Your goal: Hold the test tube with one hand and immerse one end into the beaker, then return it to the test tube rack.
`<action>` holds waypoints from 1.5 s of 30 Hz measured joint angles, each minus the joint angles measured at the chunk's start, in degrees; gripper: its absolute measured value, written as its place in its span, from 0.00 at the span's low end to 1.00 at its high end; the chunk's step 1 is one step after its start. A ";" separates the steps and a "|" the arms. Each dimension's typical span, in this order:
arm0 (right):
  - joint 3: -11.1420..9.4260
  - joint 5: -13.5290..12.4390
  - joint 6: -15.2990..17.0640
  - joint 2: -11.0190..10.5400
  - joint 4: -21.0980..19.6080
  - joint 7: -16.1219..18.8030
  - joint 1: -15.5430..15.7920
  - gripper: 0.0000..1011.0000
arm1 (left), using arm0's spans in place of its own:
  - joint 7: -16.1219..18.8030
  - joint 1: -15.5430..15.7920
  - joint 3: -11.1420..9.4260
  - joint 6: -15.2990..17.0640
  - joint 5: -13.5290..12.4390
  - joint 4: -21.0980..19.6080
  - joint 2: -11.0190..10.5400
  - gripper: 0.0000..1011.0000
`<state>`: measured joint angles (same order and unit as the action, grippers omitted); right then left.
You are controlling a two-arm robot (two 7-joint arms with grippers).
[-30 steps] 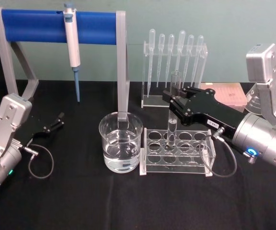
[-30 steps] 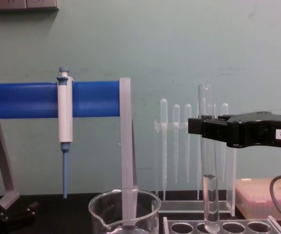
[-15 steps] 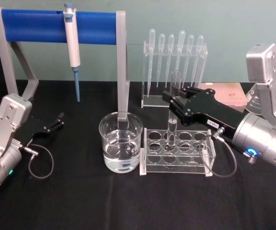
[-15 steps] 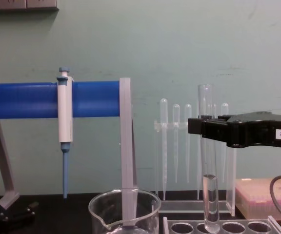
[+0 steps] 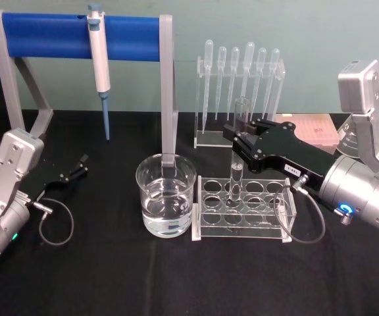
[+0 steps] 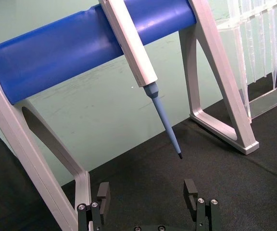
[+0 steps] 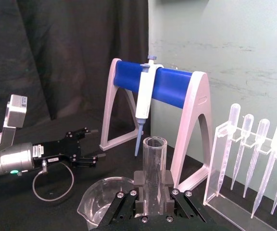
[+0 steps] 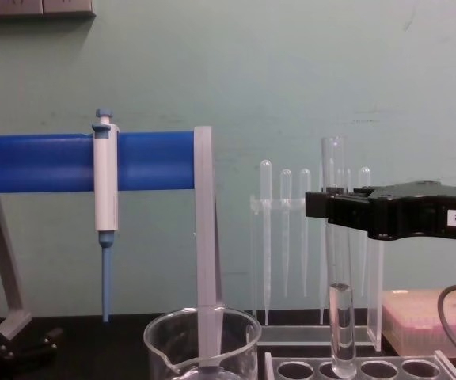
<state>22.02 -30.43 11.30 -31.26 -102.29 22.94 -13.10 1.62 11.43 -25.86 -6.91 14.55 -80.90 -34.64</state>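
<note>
Currently clamped: the black two-fingered right gripper (image 5: 239, 139), its fingers pressed on either side of the clear, round-bottomed glass test tube (image 5: 235, 174), a little below the open rim.
Tube position: upright over the clear plastic round-holed rack (image 5: 242, 230), right of the middle of the black table (image 5: 176, 276), with its lower end just above the holes near the rack's left end.
Tube contents: clear liquid in the lower part, seen in the chest view.
Hard to tell: which row the tip is over. The chest view cuts off just below the tube's tip.
Beaker: the wide clear glass beaker (image 5: 151, 201), part-filled with clear liquid, stands just beside the rack's left end, apart from the tube.
Left gripper: the black left gripper (image 5: 73, 170), fingers spread with nothing between them, sits low near the table's left edge.
Partly hidden: a pink box (image 5: 321, 128) behind the right gripper, toward the back right corner.
</note>
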 joint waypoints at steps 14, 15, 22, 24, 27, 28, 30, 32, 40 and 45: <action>1.75 0.10 0.08 1.33 -0.15 1.01 -3.68 0.22 | 0.00 0.00 0.00 0.00 0.00 0.00 0.00 0.99; 2.05 0.12 0.12 1.58 -0.14 1.13 -4.18 0.22 | 0.00 0.00 0.00 0.00 0.00 0.00 0.00 0.99; 5.41 0.94 0.40 4.62 1.79 2.20 -9.43 0.22 | 0.00 0.00 0.00 0.00 0.00 0.00 0.00 0.99; 6.13 1.08 0.37 5.34 2.51 2.37 -10.33 0.22 | 0.00 0.00 0.00 0.00 0.00 0.00 0.00 0.99; 7.53 1.42 0.11 6.72 4.36 2.66 -11.71 0.22 | 0.00 0.00 0.00 0.00 0.00 0.00 0.00 0.99; 8.11 1.60 -0.36 7.30 5.43 2.83 -12.09 0.22 | 0.00 0.00 0.00 0.00 0.00 0.00 0.00 0.99; 8.73 1.92 -1.12 7.84 6.60 3.01 -12.28 0.22 | 0.00 0.00 0.00 0.00 0.00 0.00 0.00 0.99; 9.45 2.42 -2.65 8.60 8.48 3.30 -12.33 0.22 | 0.00 0.00 0.00 0.00 0.00 0.00 0.00 0.99; 10.90 4.57 -7.73 10.40 14.21 4.34 -11.32 0.22 | 0.00 0.00 0.00 0.00 0.00 0.00 0.00 0.99; 11.20 5.09 -10.65 11.78 17.99 5.74 -10.59 0.22 | 0.00 -0.01 0.00 0.00 0.00 0.00 0.00 0.99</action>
<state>33.22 -25.35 0.66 -19.48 -84.30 28.68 -23.69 1.62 11.43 -25.86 -6.91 14.55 -80.90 -34.65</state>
